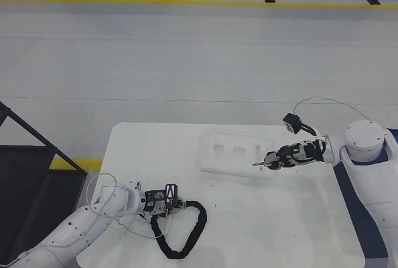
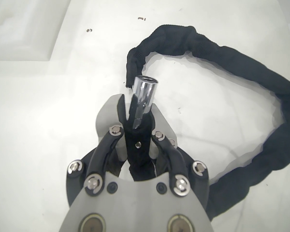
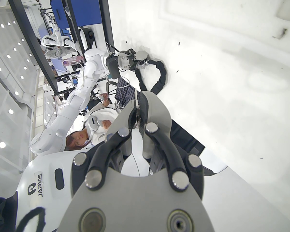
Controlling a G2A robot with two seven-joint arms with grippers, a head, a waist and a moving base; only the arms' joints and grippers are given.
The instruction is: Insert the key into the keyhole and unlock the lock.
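A black fabric-sleeved chain lock (image 1: 185, 231) lies looped on the white table (image 1: 286, 221) at the front left. My left gripper (image 1: 169, 197) is closing on the lock's end. In the left wrist view the chrome lock cylinder (image 2: 145, 90) sticks out past the left gripper (image 2: 137, 108), its open end facing away from the wrist. My right gripper (image 1: 273, 161) hovers over the table's right middle, shut on a thin metal key (image 1: 258, 163) that points left. The right wrist view shows the key (image 3: 137, 115) edge-on between the right gripper's (image 3: 137, 102) fingertips, with the lock (image 3: 159, 78) far off.
A white foam tray (image 1: 209, 154) with shallow recesses lies at the table's back middle, just behind the key tip; it also appears as the tray (image 2: 19, 25) in the left wrist view. A black metal frame (image 1: 25, 134) stands off the table's left side.
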